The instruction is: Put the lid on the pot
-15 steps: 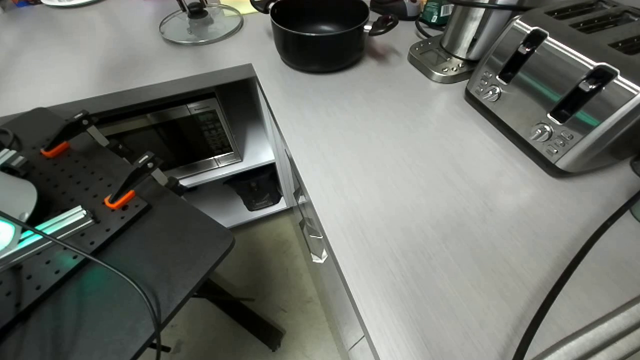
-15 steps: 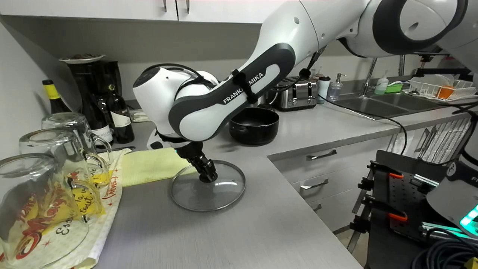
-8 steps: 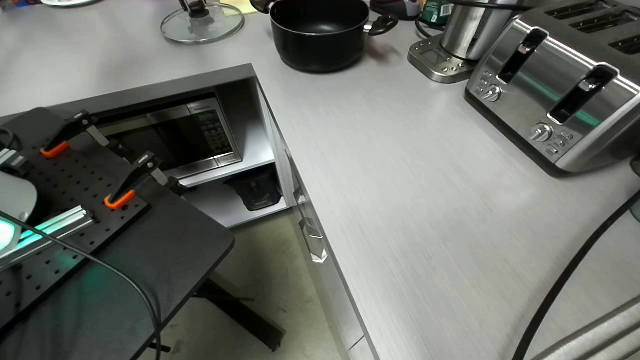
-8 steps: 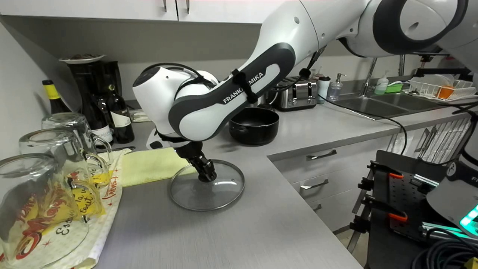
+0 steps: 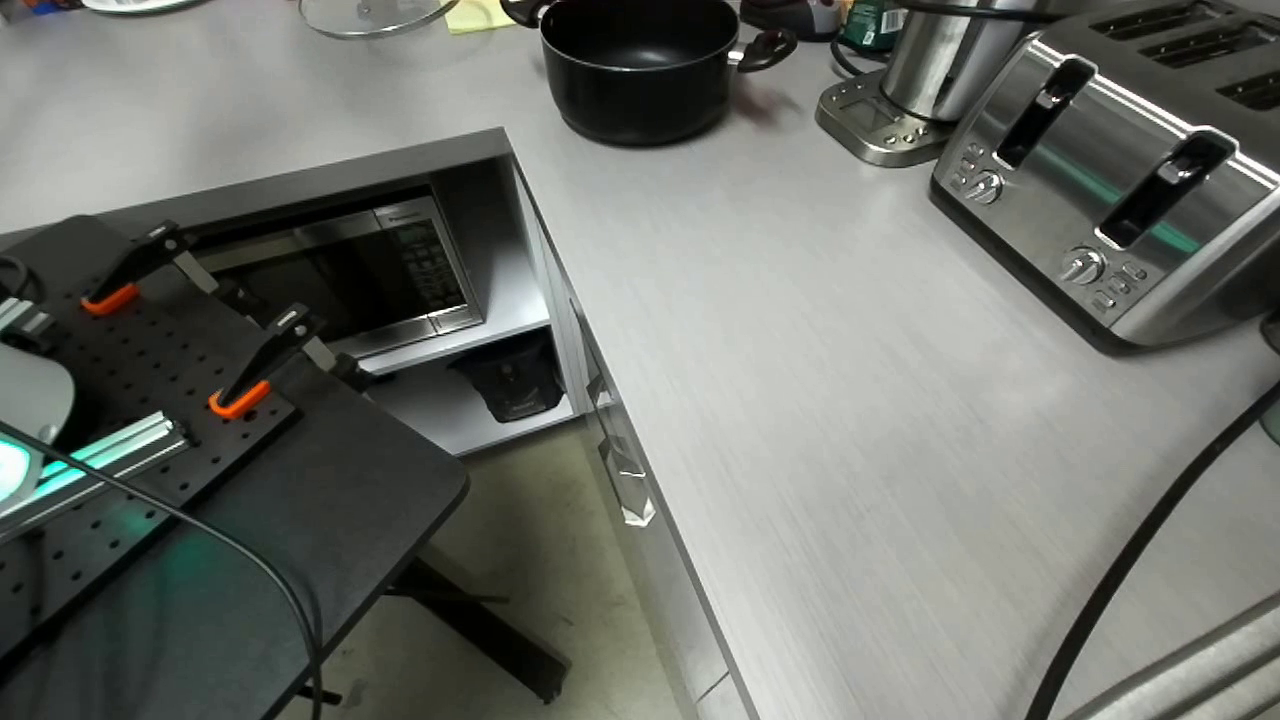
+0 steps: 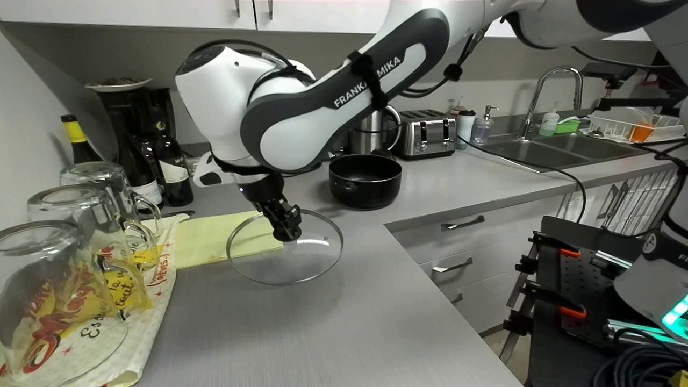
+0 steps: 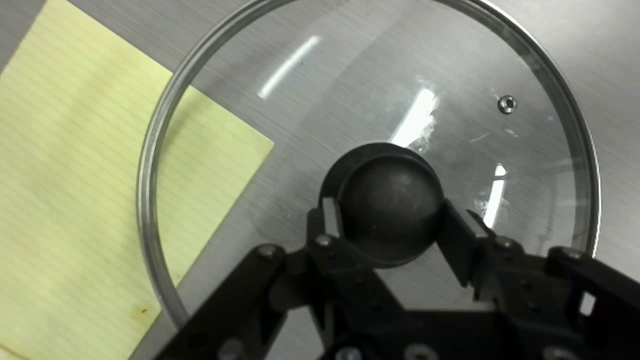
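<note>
A black two-fingered tool (image 7: 392, 216) pinches the round black knob (image 7: 392, 197) of a round, clear glass lid (image 6: 301, 259) edged in thin metal, which appears to hang just above the grey worktop (image 6: 322, 336), apart from an uncovered, wide black pot (image 6: 365, 185). The lid should prove rigid and breakable — its central knob looks the safest hold, the smooth glass liable to slip.

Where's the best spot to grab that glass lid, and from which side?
Most likely by the dark knob, coming down from above. It faces up at the middle of the wide glass lid and is small enough to fit between the fingers, which hold it from two sides. Gripped by the thin rim, the lid would probably tip.
</note>
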Motion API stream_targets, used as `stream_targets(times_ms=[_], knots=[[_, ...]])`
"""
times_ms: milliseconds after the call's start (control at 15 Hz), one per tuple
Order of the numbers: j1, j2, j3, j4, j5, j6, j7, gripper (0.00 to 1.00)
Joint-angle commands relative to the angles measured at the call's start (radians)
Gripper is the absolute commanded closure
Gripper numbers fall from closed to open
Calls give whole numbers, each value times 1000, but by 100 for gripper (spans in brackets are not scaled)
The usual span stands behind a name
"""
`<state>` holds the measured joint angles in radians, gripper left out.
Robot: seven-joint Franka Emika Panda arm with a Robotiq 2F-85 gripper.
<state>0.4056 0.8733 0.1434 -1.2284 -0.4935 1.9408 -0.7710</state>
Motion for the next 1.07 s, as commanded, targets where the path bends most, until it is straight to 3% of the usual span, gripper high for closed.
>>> stream_targets(times_ms=[0,467,1000], knots=[[1,-157,-4,-138,-37,-11,-17,75],[-67,-275,-10,-153,-19,-99,-22,75],[-235,-320,-30,-110,59,-156,-37,75]])
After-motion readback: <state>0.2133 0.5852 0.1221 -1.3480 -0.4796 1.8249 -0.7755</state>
